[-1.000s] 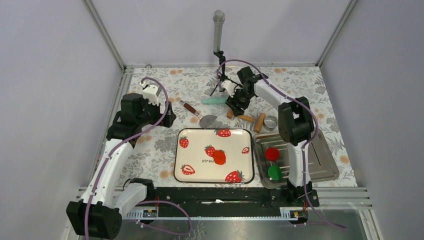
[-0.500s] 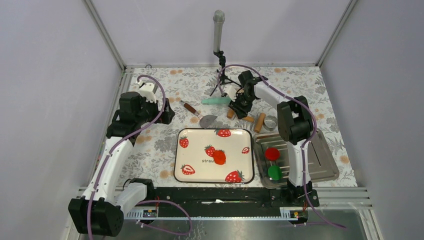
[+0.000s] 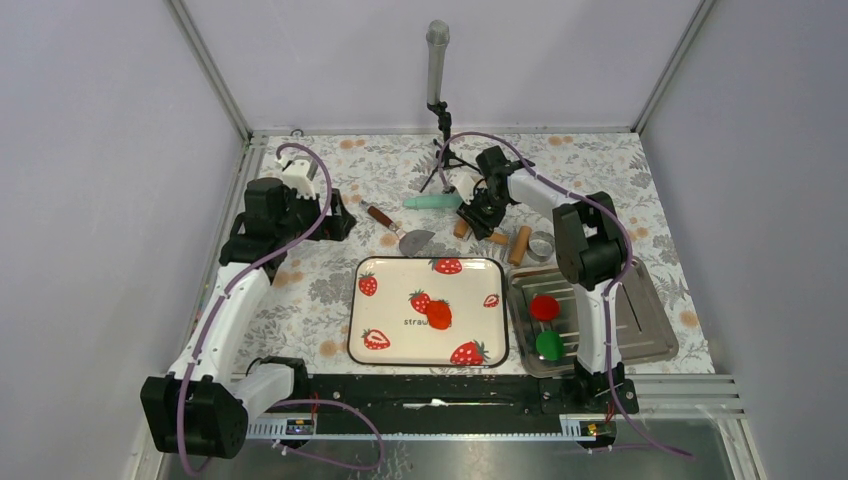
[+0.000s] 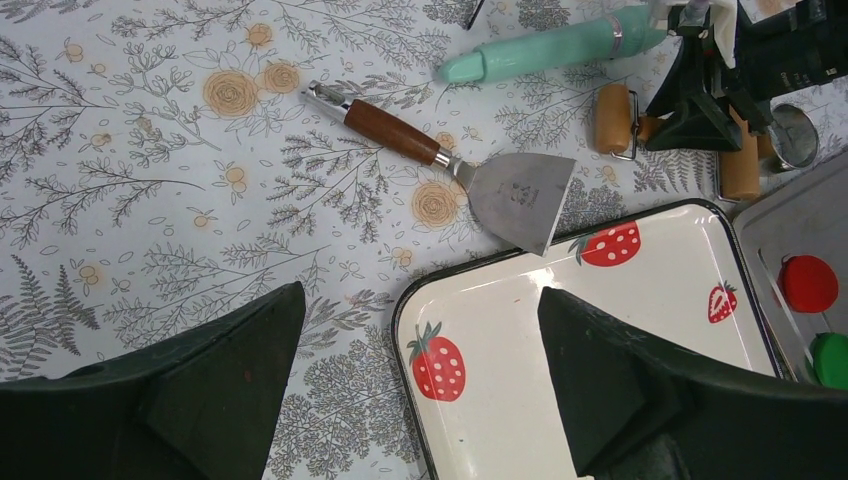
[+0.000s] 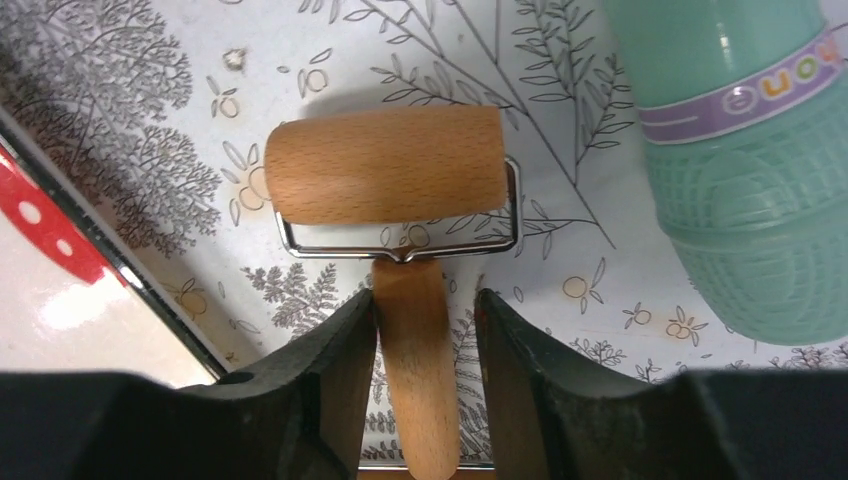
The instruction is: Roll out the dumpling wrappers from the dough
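The dough (image 3: 438,314) is a small orange-red lump near the middle of the strawberry tray (image 3: 380,320). No thin round wrapper shows. My right gripper (image 3: 481,214) is low at the back of the table. In the right wrist view (image 5: 425,310) its jaws straddle the wooden handle (image 5: 420,360) of a small roller (image 5: 390,178). The left finger touches the handle and a gap remains at the right finger. My left gripper (image 4: 420,340) is open and empty, above the tray's far left corner (image 4: 430,290).
A teal rolling pin (image 3: 432,202) and a metal scraper (image 3: 400,232) lie behind the tray. A metal ring cutter (image 3: 541,246) lies right of the roller. A metal tray (image 3: 640,320) holds a crimson disc (image 3: 544,307) and a green disc (image 3: 548,345).
My right gripper has come down and forward around the roller's handle. My left arm has shifted slightly back; its gripper stays open.
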You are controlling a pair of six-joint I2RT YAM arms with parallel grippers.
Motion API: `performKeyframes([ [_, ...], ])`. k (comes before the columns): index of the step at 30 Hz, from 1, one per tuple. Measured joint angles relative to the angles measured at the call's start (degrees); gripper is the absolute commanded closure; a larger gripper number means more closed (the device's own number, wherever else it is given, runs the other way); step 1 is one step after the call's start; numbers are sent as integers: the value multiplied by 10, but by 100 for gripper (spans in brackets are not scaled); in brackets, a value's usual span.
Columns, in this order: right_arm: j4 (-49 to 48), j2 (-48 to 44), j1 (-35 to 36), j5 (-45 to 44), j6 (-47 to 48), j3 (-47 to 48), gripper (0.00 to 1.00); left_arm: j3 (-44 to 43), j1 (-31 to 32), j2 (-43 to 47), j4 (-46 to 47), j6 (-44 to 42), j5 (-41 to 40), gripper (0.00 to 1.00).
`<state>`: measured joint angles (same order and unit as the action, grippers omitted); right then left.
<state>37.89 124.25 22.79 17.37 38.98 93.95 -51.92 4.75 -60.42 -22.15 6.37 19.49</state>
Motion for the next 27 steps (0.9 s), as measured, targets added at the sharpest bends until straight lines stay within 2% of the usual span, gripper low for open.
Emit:
performKeyframes([
  [3, -8, 0, 1, -5, 4, -2, 98, 0, 1, -1, 1, 2, 1, 5],
  [4, -10, 0, 0, -4, 5, -2, 100, 0, 2, -1, 2, 2, 1, 5],
  [12, 3, -18, 0, -4, -34, -2, 100, 0, 23, 0, 9, -14, 5, 7],
  [18, 23, -101, 0, -13, -102, 33, 100, -30, 99, 1, 13, -64, 14, 11],
  [22, 5, -161, 0, -27, -201, 87, 100, -94, 166, -24, 24, -92, 17, 13],
  [27, -61, -241, -1, -47, -377, 68, 100, -153, 236, -71, 69, -92, 29, 18],
])
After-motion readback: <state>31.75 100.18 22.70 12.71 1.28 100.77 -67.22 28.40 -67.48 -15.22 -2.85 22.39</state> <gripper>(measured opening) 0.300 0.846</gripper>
